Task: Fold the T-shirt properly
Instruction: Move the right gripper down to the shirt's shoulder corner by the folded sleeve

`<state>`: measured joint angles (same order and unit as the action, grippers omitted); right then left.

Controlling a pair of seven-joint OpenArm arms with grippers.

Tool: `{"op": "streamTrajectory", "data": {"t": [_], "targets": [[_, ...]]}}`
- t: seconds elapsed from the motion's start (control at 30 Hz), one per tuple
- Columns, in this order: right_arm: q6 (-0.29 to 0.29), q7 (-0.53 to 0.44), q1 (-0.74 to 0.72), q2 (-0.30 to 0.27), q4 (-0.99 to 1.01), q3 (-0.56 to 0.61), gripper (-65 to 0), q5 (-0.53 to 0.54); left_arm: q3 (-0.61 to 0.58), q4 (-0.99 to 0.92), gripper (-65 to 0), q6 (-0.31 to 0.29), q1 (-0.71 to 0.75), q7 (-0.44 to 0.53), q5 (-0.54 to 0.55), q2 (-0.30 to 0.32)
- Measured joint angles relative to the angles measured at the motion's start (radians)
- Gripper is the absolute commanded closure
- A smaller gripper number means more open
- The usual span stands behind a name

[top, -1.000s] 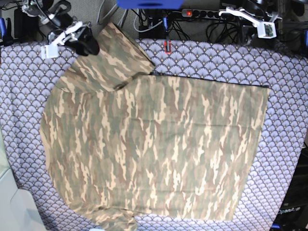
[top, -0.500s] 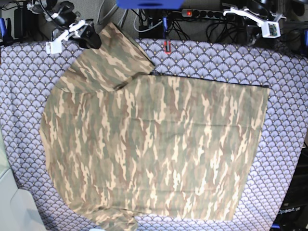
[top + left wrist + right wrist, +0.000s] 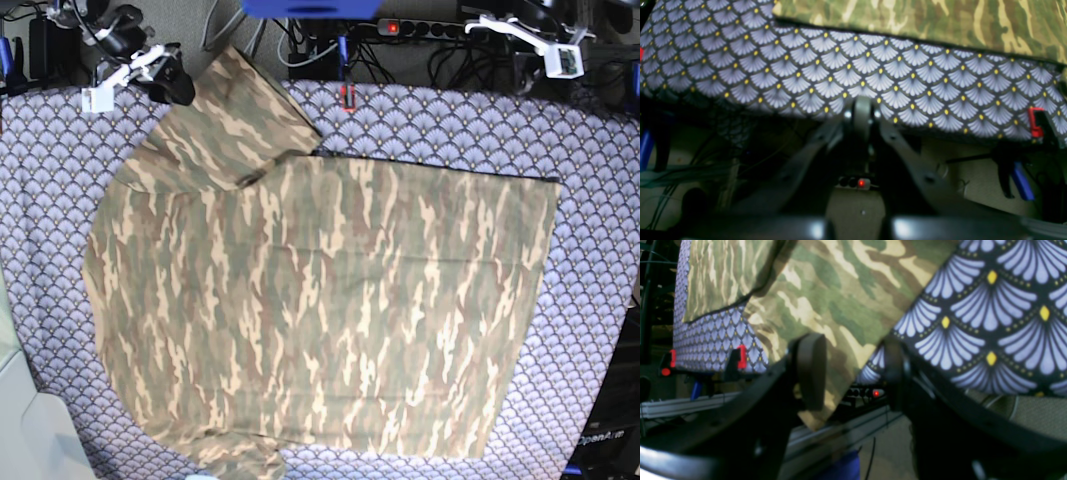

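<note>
The camouflage T-shirt (image 3: 320, 300) lies spread flat on the purple scallop tablecloth (image 3: 590, 150), with one sleeve (image 3: 240, 115) pointing to the back left. My right gripper (image 3: 178, 85) is at that sleeve's outer end by the table's back edge. In the right wrist view the gripper (image 3: 850, 373) is open, and a corner of the sleeve (image 3: 840, 340) hangs between its fingers (image 3: 810, 370). My left arm (image 3: 520, 35) is behind the table's back right edge. In the left wrist view the left gripper (image 3: 862, 106) is shut and empty, short of the shirt's edge (image 3: 940, 20).
A red clamp (image 3: 347, 97) grips the table's back edge. Cables and a power strip with a red light (image 3: 392, 27) lie behind the table. A pale object (image 3: 30, 440) sits at the front left corner. The shirt covers most of the table.
My right gripper has moved only a little and is still at the sleeve's end. The left arm has hardly moved. The shirt lies the same.
</note>
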<state>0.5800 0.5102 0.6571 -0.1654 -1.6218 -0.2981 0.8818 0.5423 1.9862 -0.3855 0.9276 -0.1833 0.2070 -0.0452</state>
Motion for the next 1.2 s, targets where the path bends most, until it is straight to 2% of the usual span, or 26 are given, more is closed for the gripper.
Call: {"op": "streamTrajectory", "data": {"t": [0.27, 0.57, 0.8, 0.97, 1.13, 1.2], "targets": [[0.035, -0.024, -0.040, -0.004, 0.105, 0.000, -29.1, 0.044, 0.000, 0.000, 0.0, 0.000, 0.000, 0.000, 0.000, 0.000], [0.033, 0.026, -0.047, -0.010, 0.073, 0.024, -28.2, 0.039, 0.000, 0.000, 0.0, 0.000, 0.000, 0.000, 0.000, 0.000], [0.033, 0.032, -0.047, -0.008, 0.068, 0.089, -21.0, 0.035, 0.000, 0.000, 0.0, 0.000, 0.000, 0.000, 0.000, 0.000], [0.032, 0.039, -0.047, -0.006, 0.068, 0.095, -16.5, 0.031, 0.000, 0.000, 0.0, 0.000, 0.000, 0.000, 0.000, 0.000], [0.026, 0.058, -0.064, -0.018, 0.076, 0.093, -1.5, 0.014, 0.000, 0.000, 0.0, 0.000, 0.000, 0.000, 0.000, 0.000], [0.024, 0.066, -0.076, -0.018, 0.079, 0.093, 0.0, 0.012, 0.000, 0.000, 0.0, 0.006, 0.000, 0.000, 0.000, 0.000]]}}
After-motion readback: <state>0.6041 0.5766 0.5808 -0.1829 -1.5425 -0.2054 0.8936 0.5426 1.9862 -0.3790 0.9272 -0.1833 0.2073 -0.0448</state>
